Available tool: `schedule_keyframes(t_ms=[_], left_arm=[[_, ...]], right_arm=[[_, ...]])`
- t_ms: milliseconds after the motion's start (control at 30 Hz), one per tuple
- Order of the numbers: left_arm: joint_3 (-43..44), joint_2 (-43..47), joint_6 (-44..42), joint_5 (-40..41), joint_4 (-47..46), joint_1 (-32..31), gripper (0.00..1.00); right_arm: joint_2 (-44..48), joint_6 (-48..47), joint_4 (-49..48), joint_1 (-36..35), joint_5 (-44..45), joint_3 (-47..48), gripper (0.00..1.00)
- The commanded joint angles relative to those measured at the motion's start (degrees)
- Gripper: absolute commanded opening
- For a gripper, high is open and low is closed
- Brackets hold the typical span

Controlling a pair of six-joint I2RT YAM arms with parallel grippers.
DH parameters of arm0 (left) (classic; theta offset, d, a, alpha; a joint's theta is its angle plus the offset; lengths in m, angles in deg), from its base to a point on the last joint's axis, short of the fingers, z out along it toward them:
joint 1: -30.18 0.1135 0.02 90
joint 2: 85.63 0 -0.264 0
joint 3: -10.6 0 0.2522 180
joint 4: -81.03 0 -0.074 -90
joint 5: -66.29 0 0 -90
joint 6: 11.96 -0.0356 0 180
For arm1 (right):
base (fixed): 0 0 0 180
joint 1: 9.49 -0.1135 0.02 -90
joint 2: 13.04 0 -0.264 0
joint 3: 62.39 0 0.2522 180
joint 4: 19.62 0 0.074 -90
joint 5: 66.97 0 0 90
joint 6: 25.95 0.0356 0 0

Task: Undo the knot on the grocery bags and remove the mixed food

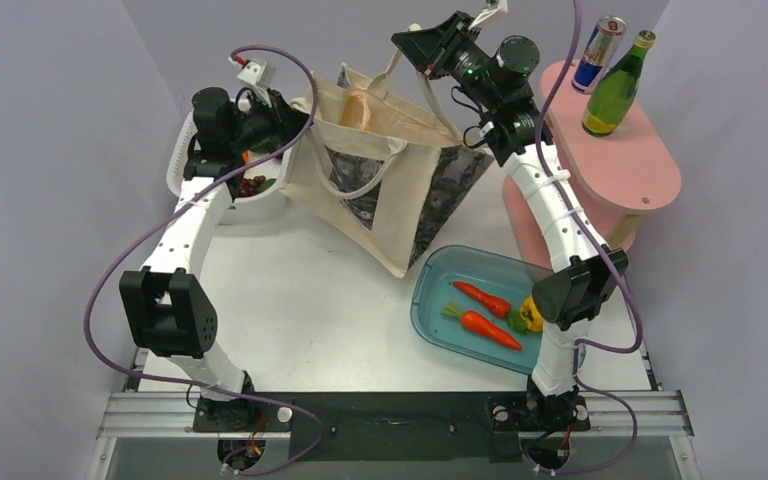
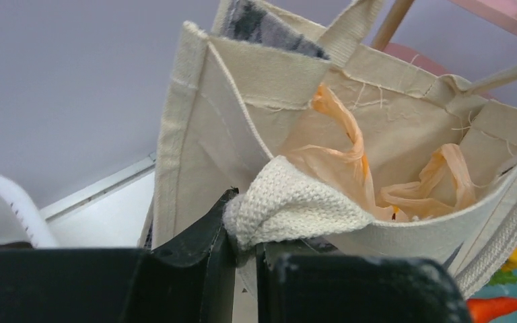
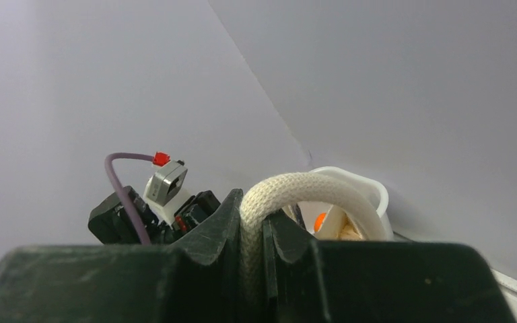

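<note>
Canvas tote hangs tilted over the far part of the table, its mouth pulled open because the left gripper and the right gripper each clamp narrowly on a handle, so the peach bag lying inside can be reached.

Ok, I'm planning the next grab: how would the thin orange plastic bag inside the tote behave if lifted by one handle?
Probably floppy: the plastic bag lies crumpled and twisted inside the tote, so it would likely sag. Its thin translucent film looks slippery and easy to tear. Weight is unclear; its contents are hidden.
</note>
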Motion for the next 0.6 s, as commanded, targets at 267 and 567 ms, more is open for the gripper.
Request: schedule_keyframes(t_ms=[267, 567], left_arm=[[8.1, -4.2, -1.8, 6.8, -3.8, 0.6, 0.0], [23.2, -19.1, 1.9, 10.0, 4.1, 7.5, 0.0]], right_arm=[[0.7, -5.0, -5.3, 2.1, 6.4, 4.3, 0.0], [-5.0, -8.5, -4.3, -1.2, 5.0, 3.5, 0.0]])
